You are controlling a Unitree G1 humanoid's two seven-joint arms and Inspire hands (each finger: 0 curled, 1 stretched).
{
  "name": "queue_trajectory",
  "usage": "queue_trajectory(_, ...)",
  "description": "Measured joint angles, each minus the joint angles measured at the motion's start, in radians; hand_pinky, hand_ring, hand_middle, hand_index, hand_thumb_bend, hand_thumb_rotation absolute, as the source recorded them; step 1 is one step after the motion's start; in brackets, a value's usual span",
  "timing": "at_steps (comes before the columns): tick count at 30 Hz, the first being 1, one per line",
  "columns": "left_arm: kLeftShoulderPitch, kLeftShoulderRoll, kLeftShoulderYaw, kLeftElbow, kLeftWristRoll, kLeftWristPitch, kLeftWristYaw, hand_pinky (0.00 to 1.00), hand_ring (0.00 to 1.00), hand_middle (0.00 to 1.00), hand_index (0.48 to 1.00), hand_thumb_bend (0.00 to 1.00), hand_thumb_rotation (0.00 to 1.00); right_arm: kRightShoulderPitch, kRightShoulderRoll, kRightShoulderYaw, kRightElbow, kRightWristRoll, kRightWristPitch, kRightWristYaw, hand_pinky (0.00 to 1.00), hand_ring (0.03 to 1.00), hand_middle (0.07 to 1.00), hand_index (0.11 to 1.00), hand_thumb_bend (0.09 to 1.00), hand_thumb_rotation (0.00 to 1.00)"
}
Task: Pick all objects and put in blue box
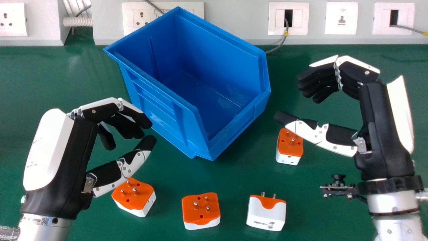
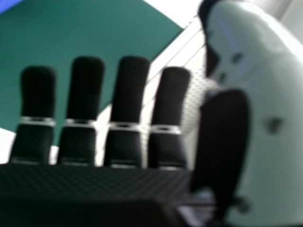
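Right now I have the blue box (image 1: 214, 43) at the upper centre of the frame, set askew on the green table (image 1: 50, 77), and I see no plug in it. Four orange-and-white plugs sit outside it: one at lower left (image 1: 133, 202), one at bottom centre (image 1: 200, 214), one just right of that (image 1: 267, 214), its pins toward the top of the frame, and one right of centre (image 1: 289, 147), near the box. My left hand (image 1: 82, 147) hangs at the left, fingers bent loosely forward, thumb tip close to them, pinching nothing. From above, its thumb overlaps the edge of the lower-left plug; I can't tell whether they touch. My right hand (image 1: 381, 117) is at the right, fingers arched and thumb well apart from them, nothing between; its thumb partly covers the plug right of centre. The right hand view shows me those fingers slightly spread, with gaps between them. Sockets (image 1: 341, 18) line the top edge.
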Motion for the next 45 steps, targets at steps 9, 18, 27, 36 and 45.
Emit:
queue_trajectory(9,0.002,0.000,0.004,0.000,-0.009,0.000,-0.001,0.28,0.46,0.45,0.481,0.50,0.00,0.010,-0.059,0.009,-0.042,-0.082,0.069,0.073,0.38,0.481,0.534,0.576,0.621,0.11)
queue_trajectory(18,0.004,0.000,0.004,0.000,-0.015,0.002,-0.002,0.29,0.46,0.45,0.482,0.50,0.00,0.012,-0.076,0.015,-0.061,-0.036,0.090,0.124,0.55,0.686,0.751,0.772,0.757,0.24)
queue_trajectory(27,0.015,-0.013,0.009,0.027,-0.072,0.001,0.000,0.31,0.46,0.46,0.491,0.50,0.00,0.019,-0.088,0.015,-0.069,-0.058,0.106,0.131,0.60,0.739,0.808,0.814,0.799,0.28)
queue_trajectory(36,0.069,-0.042,0.008,0.010,-0.164,0.068,-0.032,0.69,0.79,0.78,0.808,0.67,0.59,0.030,-0.101,0.014,-0.072,-0.064,0.105,0.130,0.70,0.850,0.924,0.908,0.792,0.46)
queue_trajectory(45,0.071,-0.064,0.008,-0.006,-0.221,0.100,-0.041,0.88,0.96,0.95,0.960,0.71,0.91,0.056,-0.103,0.015,-0.071,-0.039,0.098,0.131,0.78,0.935,0.985,0.974,0.670,0.62)
